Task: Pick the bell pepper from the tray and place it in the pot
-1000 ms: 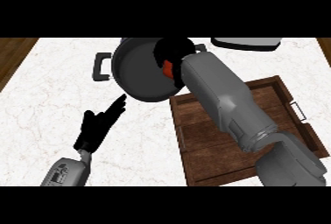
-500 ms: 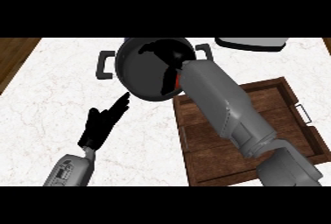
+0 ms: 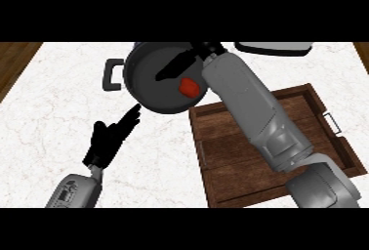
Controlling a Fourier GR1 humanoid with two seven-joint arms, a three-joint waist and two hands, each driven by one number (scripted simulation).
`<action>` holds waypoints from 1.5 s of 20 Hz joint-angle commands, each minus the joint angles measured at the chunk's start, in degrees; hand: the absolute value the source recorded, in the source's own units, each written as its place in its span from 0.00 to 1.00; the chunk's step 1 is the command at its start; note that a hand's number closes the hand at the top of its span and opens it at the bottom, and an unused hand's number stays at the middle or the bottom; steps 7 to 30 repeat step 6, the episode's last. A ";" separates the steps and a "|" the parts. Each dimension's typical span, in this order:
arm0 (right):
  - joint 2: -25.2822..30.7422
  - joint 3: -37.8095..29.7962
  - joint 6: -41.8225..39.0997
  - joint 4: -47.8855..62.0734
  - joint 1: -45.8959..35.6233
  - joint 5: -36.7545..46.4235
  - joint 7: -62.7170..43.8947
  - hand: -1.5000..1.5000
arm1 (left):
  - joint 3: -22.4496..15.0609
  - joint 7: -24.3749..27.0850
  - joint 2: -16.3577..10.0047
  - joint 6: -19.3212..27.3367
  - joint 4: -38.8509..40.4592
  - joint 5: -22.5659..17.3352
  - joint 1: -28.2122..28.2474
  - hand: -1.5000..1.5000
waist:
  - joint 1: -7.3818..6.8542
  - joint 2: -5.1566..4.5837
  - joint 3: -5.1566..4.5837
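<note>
Left edge: we've got a strip of brown wood (image 3: 16,61) running along the white veined marble counter (image 3: 57,112), so the slab ends right there.
Open room: lots of bare marble on the left, between that edge and the pot, with only our one hand on it.
Left hand: the black left hand (image 3: 107,144) sits low on the left, fingers straight and relaxed, holding nothing, with one fingertip just short of the pot's rim.
Pot: the round dark grey metal pot (image 3: 155,97) looks smooth and matte inside, and it has a black loop handle (image 3: 112,74) on its left side.
Pepper: the small red bell pepper (image 3: 190,87) is glossy and lumpy. It's lying inside the pot, towards the right wall.
Right hand: the black right hand (image 3: 176,68) is over the pot's inside, just above the pepper. As far as we can see the fingers are stretched out and hold nothing.
Tray: the brown square wooden tray (image 3: 216,146) has a raised rim and visible grain. Its corner nearly touches the pot, and our grey right forearm crosses it.
Tray handle: a thin metal handle (image 3: 333,122) sits on the tray's right side.
Top edge: a pale rounded thing (image 3: 274,47) is cut off up there. We can't tell what it is.
</note>
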State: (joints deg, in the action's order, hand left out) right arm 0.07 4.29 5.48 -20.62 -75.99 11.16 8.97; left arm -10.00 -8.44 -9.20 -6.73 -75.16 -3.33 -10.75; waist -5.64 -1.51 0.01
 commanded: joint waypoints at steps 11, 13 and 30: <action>5.44 -11.73 -1.74 3.97 -1.96 -8.84 7.79 0.00 | 0.89 0.56 -0.38 0.49 -1.87 0.04 2.29 0.50 | 1.39 -0.04 -0.01; 5.44 -11.73 -1.74 3.97 -1.96 -8.84 7.79 0.00 | 0.89 0.56 -0.38 0.49 -1.87 0.04 2.29 0.50 | 1.39 -0.04 -0.01; 5.44 -11.73 -1.74 3.97 -1.96 -8.84 7.79 0.00 | 0.89 0.56 -0.38 0.49 -1.87 0.04 2.29 0.50 | 1.39 -0.04 -0.01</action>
